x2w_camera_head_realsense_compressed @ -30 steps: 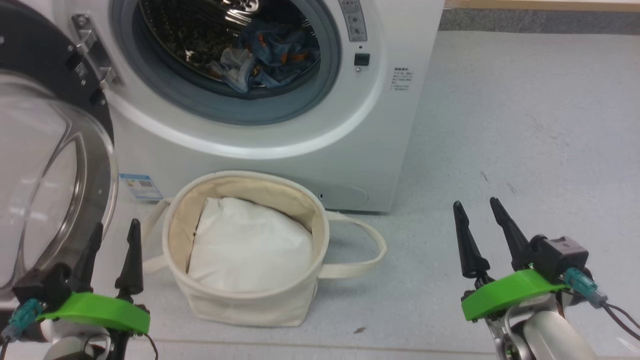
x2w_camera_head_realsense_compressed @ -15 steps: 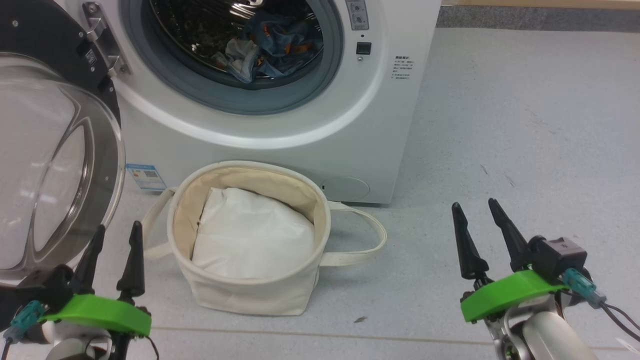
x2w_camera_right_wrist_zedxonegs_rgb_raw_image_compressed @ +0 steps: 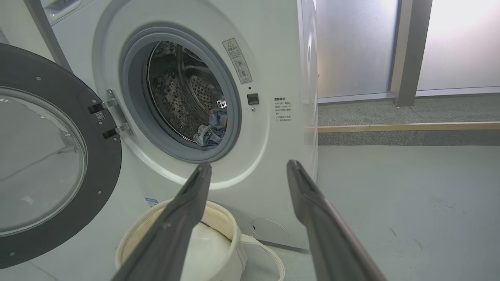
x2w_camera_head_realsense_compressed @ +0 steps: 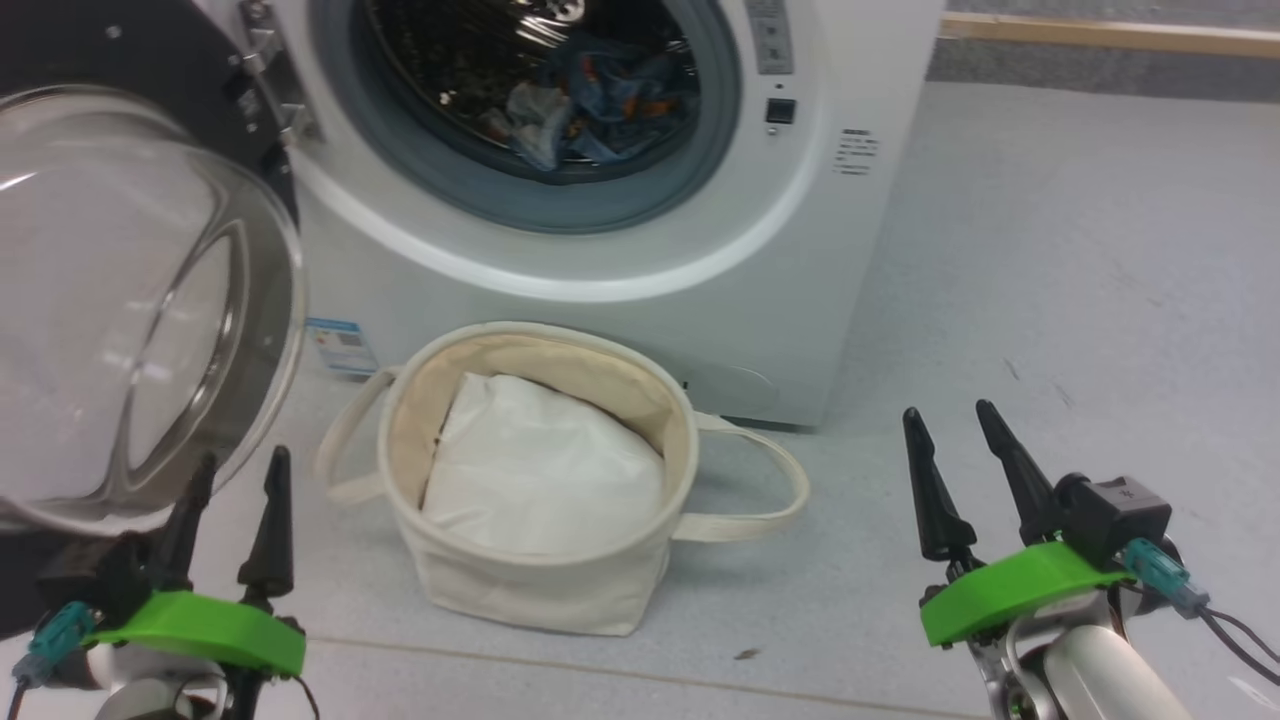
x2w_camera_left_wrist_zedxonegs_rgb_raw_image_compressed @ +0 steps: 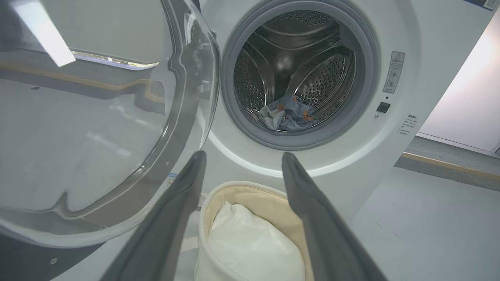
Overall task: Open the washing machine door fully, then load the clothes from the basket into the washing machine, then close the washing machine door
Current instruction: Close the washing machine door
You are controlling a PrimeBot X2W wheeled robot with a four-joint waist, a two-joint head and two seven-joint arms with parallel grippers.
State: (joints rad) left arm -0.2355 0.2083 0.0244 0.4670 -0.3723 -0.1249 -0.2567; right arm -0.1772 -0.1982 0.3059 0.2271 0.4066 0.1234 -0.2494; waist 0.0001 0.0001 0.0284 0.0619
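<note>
Clothes (x2w_camera_head_realsense_compressed: 590, 100), blue with orange print, lie low in the drum (x2w_camera_left_wrist_zedxonegs_rgb_raw_image_compressed: 312, 70) of the washer (x2w_camera_head_realsense_compressed: 700, 300). The door (x2w_camera_head_realsense_compressed: 130, 300) hangs swung wide to our left, so we judge opening and loading done. The basket (x2w_camera_head_realsense_compressed: 540, 590) stands on the floor (x2w_camera_head_realsense_compressed: 1050, 300) just before the washer with a plain white bundle (x2w_camera_head_realsense_compressed: 545, 470) in it. Closing the door looks to us the one step left. Our left claw (x2w_camera_head_realsense_compressed: 241, 460) hovers just under the door's glass bowl, spread wide and empty. Our right claw (x2w_camera_head_realsense_compressed: 947, 412) hangs over the floor, well right of the basket, equally wide and empty. Against a second ago, washer, basket and door all sit further right in the head view together, which we take for our whole body moving; both claws keep their places in that view and spread.
</note>
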